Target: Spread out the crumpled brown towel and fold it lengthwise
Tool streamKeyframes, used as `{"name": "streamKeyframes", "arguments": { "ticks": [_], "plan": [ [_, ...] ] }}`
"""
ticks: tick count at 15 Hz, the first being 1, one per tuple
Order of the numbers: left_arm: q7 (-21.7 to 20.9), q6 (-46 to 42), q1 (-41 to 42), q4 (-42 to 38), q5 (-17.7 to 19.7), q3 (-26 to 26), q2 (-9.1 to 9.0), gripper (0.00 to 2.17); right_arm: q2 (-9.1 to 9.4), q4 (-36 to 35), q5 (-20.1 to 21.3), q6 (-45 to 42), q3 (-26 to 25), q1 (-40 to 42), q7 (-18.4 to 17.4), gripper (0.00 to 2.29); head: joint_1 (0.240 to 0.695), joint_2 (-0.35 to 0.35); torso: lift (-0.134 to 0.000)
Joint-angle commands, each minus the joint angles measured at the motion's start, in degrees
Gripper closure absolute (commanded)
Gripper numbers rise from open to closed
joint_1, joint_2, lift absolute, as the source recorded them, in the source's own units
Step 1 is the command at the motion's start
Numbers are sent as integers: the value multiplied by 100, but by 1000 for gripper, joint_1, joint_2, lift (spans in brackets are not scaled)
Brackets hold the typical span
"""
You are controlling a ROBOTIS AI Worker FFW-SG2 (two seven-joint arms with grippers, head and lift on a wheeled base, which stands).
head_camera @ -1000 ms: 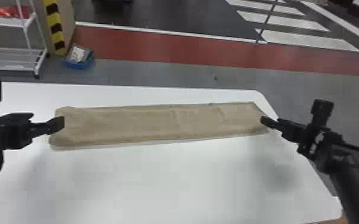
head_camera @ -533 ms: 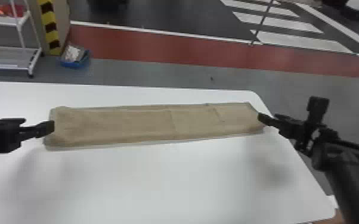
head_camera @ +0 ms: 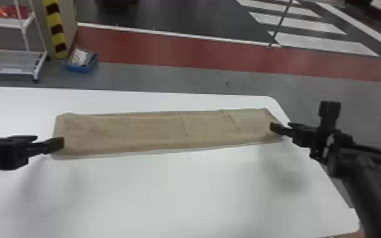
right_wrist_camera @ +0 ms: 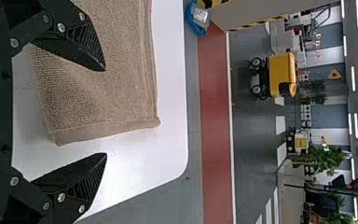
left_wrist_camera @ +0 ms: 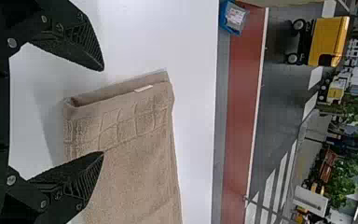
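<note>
Worktop (head_camera: 180, 196): white, with the work laid along its far edge. Brown towel (head_camera: 142, 133): lies flat as one long, narrow strip, roughly parallel to that far edge, its right end just beside the worktop's right edge, near the far right corner. No crumpled heap is seen. Layers show at the strip's left end, where a small white label (left_wrist_camera: 143, 88) is visible, and a thin margin of lower layer protrudes along the near side.

Left gripper (left_wrist_camera: 103, 111): at the strip's left end, fingers parted, nothing held. Right gripper (right_wrist_camera: 106, 112): at the strip's right end, likewise parted and empty, one finger over the cloth and the other beyond its end.

Finding: spreading is judged complete and the lengthwise fold made. Outstanding: light creases towards the right end and the uneven near margin, which may merit smoothing. Both arms are about to grip the strip's near corners, one at each end.
</note>
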Motion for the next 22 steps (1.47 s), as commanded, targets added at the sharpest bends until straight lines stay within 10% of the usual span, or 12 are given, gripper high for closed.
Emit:
{"name": "streamKeyframes", "arguments": {
  "ticks": [1, 11, 16, 22],
  "plan": [
    [-6, 10, -26, 99, -21, -51, -46, 461, 0, 56, 158, -1, 37, -21, 0, 286, 695, -266, -123],
    [-41, 467, -70, 99, -338, -235, -64, 603, -35, 179, 351, 227, 63, -83, 71, 407, 695, -280, -123],
    [-94, 766, -9, -33, -285, -130, -64, 1551, -62, 179, 289, 227, 11, -91, 466, 1477, 695, -281, -123],
    [-94, 1223, 273, -587, -250, 204, -29, 1625, -18, -603, 61, 1018, -156, 383, 809, 1541, 695, -271, -123]
  ]
}}
